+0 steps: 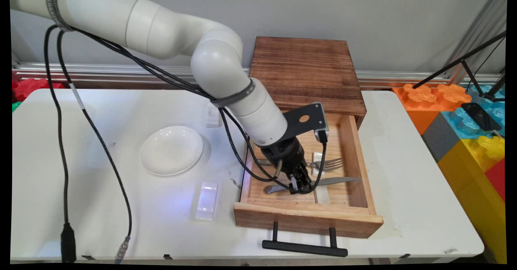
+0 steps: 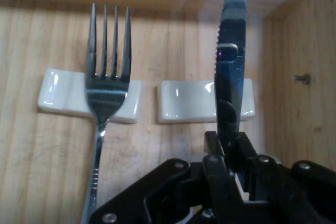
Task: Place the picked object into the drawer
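Gripper (image 1: 298, 184) down inside open wooden drawer (image 1: 359, 157), jaws squeezed tight on knife (image 2: 231, 85). Knife blade lies over one white rest (image 2: 189, 100) in drawer. One fork (image 2: 107, 95) beside knife, on second white rest (image 2: 60, 98). On table (image 1: 404, 205) left of drawer: one white plate (image 1: 171, 150), two more white rests (image 1: 207, 200).

A white plate (image 1: 171, 150) left of centre on the worktop (image 1: 404, 205), two white rests (image 1: 206, 201) near it, and coloured blocks (image 1: 464, 124) beyond the right edge.
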Available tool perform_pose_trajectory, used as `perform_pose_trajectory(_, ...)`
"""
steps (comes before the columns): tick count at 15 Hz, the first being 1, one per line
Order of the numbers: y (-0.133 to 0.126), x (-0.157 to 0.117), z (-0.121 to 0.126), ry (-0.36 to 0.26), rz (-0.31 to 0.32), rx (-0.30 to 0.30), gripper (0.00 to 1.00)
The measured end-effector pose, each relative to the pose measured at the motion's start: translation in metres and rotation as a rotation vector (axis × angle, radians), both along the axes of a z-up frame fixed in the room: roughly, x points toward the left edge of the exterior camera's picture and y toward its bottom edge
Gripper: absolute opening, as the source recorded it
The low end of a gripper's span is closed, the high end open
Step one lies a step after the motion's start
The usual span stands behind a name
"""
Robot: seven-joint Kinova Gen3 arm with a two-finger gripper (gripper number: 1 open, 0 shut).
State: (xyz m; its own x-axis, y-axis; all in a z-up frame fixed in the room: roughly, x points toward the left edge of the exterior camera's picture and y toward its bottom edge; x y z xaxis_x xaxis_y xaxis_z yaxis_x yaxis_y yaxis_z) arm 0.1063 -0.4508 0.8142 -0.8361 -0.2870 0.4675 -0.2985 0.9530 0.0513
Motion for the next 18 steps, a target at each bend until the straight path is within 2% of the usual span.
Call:
perform_pose_trajectory(9, -0.004, -0.002, -0.017, -0.001, 0.01, 0.03, 0.0)
perform_pose_trajectory(10, -0.004, -0.002, -0.018, -0.001, 0.012, 0.031, 1.0)
perform_pose_trajectory(18, -0.008, 0.002, -0.019, 0.0, 0.016, 0.04, 1.0)
